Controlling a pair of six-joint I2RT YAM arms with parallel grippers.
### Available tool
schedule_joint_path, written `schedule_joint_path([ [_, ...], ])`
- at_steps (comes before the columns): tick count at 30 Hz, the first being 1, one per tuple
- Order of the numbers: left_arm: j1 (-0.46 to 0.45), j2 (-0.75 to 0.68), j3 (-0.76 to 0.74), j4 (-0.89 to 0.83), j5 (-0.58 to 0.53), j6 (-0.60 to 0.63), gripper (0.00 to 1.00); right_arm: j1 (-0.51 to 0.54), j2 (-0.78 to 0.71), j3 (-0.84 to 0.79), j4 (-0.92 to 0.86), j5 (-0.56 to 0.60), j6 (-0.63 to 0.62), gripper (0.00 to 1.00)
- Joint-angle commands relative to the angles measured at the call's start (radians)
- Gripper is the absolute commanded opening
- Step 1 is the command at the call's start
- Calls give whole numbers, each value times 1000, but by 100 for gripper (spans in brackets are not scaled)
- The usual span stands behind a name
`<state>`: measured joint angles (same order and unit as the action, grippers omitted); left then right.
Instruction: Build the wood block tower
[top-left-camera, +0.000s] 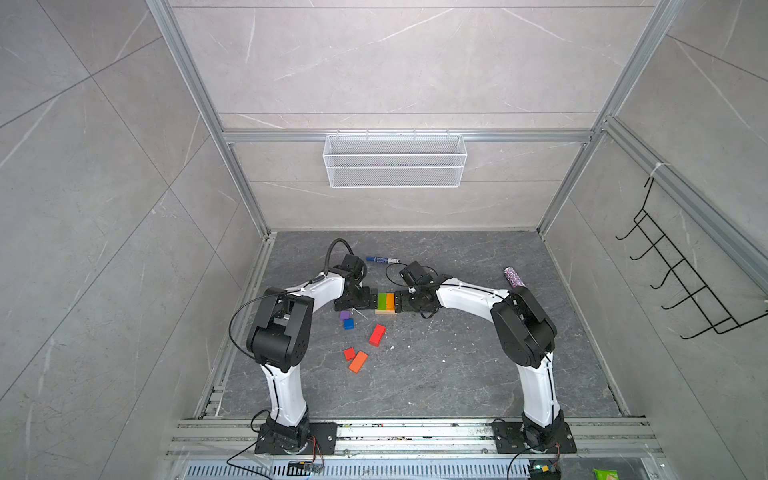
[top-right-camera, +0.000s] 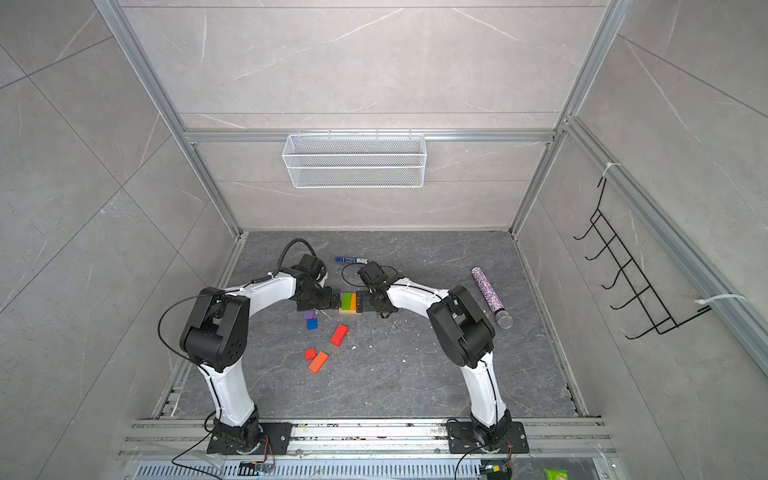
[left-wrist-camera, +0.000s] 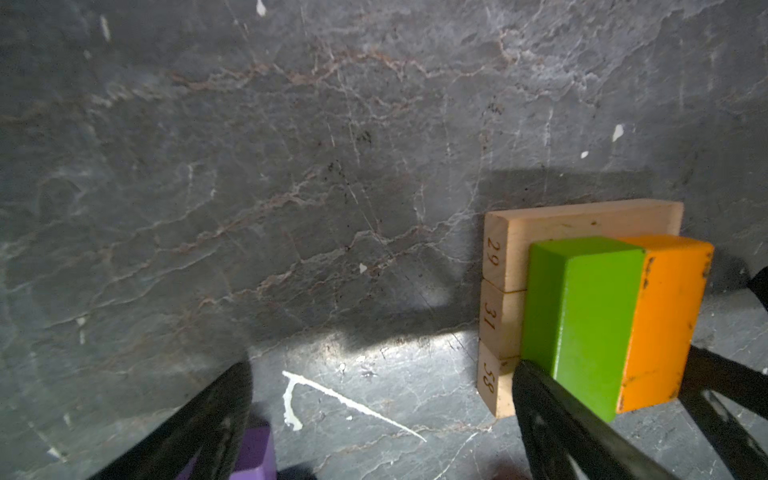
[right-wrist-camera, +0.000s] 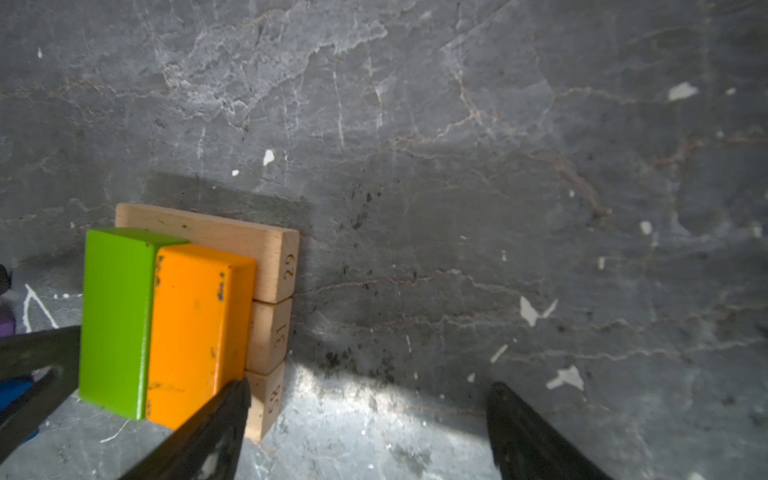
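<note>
In both top views the tower stands mid-floor: a green oblong (top-left-camera: 381, 300) and an orange oblong (top-left-camera: 390, 300) lie side by side on three tan oblongs (left-wrist-camera: 503, 266). My left gripper (left-wrist-camera: 382, 415) is open over bare floor, one finger (left-wrist-camera: 548, 415) against the green oblong (left-wrist-camera: 582, 324), the other by a purple cube (left-wrist-camera: 253, 453). My right gripper (right-wrist-camera: 368, 415) is open too, one finger (right-wrist-camera: 208, 432) against the orange oblong (right-wrist-camera: 195, 332). In front lie loose wood blocks: a purple cube (top-left-camera: 344, 315), blue cube (top-left-camera: 348, 324), red oblong (top-left-camera: 377, 335), red cube (top-left-camera: 349, 353) and orange oblong (top-left-camera: 358, 362).
A blue marker pen (top-left-camera: 382, 259) lies behind the grippers. At the right lies a glittery microphone (top-right-camera: 490, 297), close to the right arm's elbow. A white wire basket (top-left-camera: 395, 160) hangs on the back wall and a black hook rack (top-left-camera: 681, 266) on the right wall.
</note>
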<state>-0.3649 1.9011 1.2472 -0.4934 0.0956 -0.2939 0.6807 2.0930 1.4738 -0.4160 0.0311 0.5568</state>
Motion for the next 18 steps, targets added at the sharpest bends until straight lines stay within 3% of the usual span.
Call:
schedule_joint_path([
  [1,-6,8,32,-31,0,-6,100,10,22,16,-29,3,5,88],
  [18,0,-26,79,-87,-63,0,100,10,-68,-49,-11,62,21,88],
])
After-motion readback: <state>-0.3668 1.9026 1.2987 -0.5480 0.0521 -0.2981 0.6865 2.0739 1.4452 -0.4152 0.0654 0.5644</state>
